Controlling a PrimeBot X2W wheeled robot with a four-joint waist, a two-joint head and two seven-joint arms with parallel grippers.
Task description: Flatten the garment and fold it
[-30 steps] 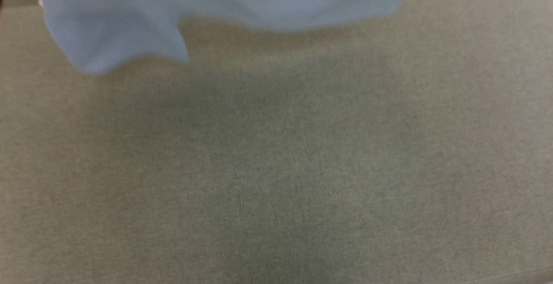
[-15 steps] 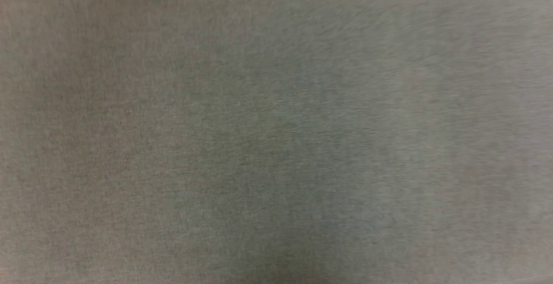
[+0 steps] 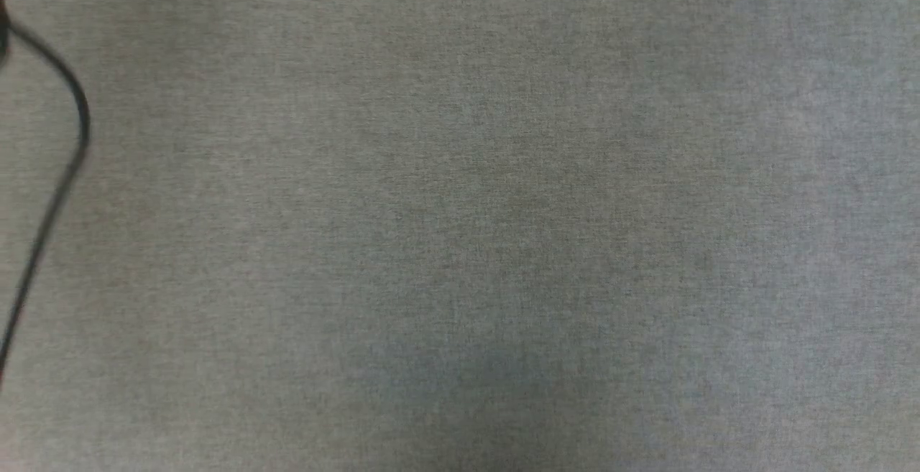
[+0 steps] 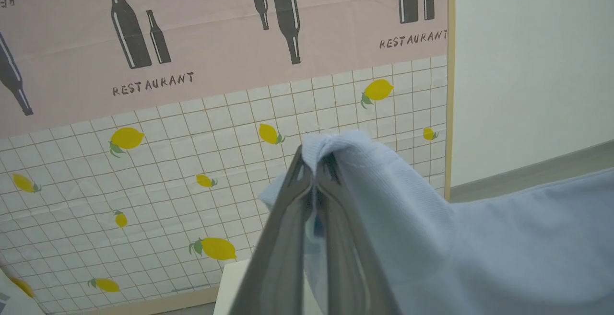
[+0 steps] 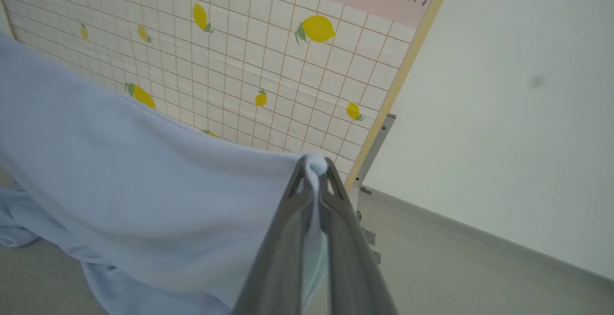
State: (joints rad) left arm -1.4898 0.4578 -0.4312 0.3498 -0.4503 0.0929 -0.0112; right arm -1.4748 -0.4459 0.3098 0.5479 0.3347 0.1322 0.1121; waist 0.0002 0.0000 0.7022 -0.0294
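Observation:
The garment (image 4: 503,238) is a light blue T-shirt, held up in the air by both grippers. In the left wrist view my left gripper (image 4: 315,159) is shut on a bunched edge of the cloth, which drapes away to the right. In the right wrist view my right gripper (image 5: 315,167) is shut on another bunched edge of the garment (image 5: 120,180), and the cloth stretches away to the left and hangs down toward the grey surface.
The head view looks down on a grey-green fabric surface (image 3: 503,228), with a dark cable (image 3: 68,141) curving along the left edge. Behind the grippers stands a panel (image 4: 192,113) printed with lemons, tiles and bottles, beside a white wall (image 5: 503,113).
The head view has shifted: the light blue cloth seen at its top a second ago has gone out of the picture, and a dark cable has come in at the left.

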